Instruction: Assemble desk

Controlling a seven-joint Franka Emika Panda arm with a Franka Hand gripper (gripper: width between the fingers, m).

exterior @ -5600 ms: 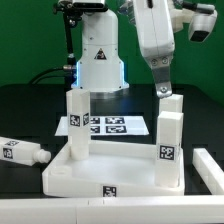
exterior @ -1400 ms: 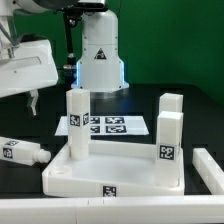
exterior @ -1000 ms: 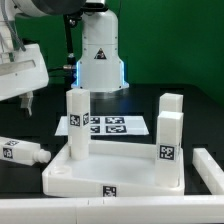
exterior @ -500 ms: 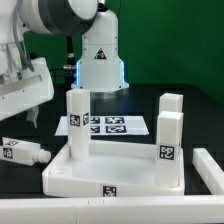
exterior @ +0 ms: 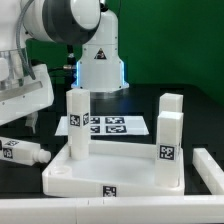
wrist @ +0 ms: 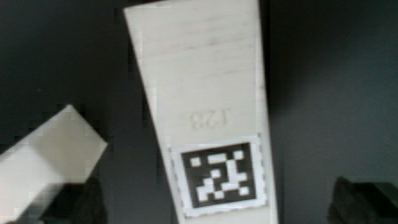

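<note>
The white tray-like tabletop (exterior: 110,172) lies at the front with three white legs upright in it: one on the exterior view's left (exterior: 77,122) and two on the right (exterior: 170,138), (exterior: 168,104). A loose leg (exterior: 22,152) with a marker tag lies on the black table left of the tabletop. In the wrist view this leg (wrist: 199,100) runs lengthwise between my fingers (wrist: 64,204), tag toward them. My gripper (exterior: 27,124) hangs just above it, open and empty, with the jaws either side of the leg and not touching it (wrist: 214,206). The end of another white bar shows beside it.
The marker board (exterior: 108,125) lies flat behind the tabletop, in front of the white robot base (exterior: 100,60). Another white part (exterior: 210,170) lies at the exterior view's right edge.
The arm has swung from the right-hand legs to the exterior view's left and come down over the lying leg. The parts have not moved.
</note>
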